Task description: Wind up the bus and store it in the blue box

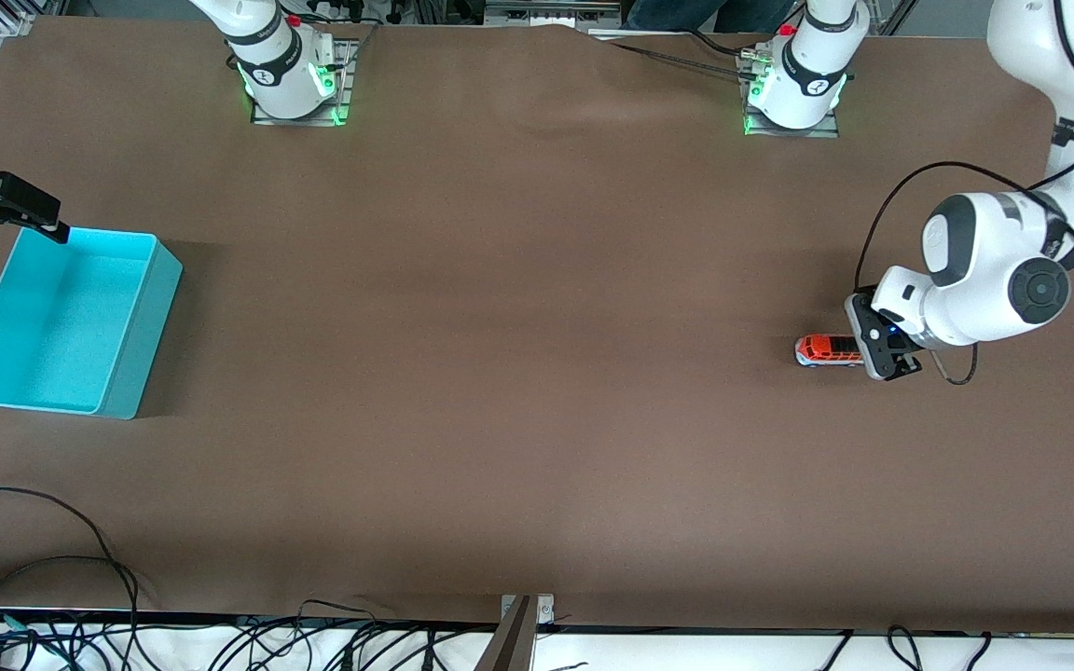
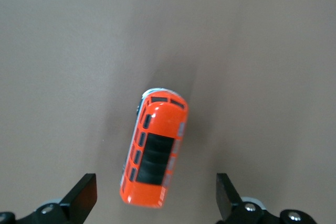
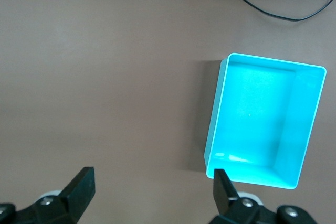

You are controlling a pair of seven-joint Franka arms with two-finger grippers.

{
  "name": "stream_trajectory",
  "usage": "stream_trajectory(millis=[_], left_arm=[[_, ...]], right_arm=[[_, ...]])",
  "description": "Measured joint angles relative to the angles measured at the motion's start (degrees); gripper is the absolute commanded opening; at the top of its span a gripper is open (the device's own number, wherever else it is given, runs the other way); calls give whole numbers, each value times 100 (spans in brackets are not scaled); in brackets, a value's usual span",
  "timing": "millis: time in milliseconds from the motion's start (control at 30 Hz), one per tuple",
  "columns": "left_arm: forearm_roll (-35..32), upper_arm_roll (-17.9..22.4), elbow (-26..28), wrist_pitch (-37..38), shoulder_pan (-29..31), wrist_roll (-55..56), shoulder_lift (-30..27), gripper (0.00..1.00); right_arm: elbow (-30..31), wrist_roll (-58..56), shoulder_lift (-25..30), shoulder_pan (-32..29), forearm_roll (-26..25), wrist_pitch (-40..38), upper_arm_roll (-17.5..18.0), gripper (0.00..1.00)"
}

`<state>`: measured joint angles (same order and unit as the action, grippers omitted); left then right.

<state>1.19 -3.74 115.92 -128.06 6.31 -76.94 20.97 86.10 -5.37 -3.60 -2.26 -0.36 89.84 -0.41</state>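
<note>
Left gripper (image 2: 156,195) spread wide over the bus (image 2: 155,150), holding nothing; bus lies askew — a finger may knock it away; right gripper (image 3: 149,192) waits open-fingered, empty, by the blue box (image 1: 141,326).

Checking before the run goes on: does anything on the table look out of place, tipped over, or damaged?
Nothing stands out. The bus sits upright on its wheels on the table, with the left gripper open above it. The blue box stands upright and empty at the right arm's end; the right gripper is open beside it.
</note>
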Motion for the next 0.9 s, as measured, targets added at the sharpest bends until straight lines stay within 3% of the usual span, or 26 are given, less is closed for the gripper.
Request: stream_trajectory(millis=[167,400,901], left_arm=[[-1,2,448,-787,119,-448,163,100],[-47,-8,585,-1338,121,-1022,306,100],[-274,-54,615,-1652,84,-1139,444,100]], right_arm=[[0,0,0,0,0,0,0,100],[0,0,0,0,0,0,0,100],[0,0,0,0,0,0,-1,100]])
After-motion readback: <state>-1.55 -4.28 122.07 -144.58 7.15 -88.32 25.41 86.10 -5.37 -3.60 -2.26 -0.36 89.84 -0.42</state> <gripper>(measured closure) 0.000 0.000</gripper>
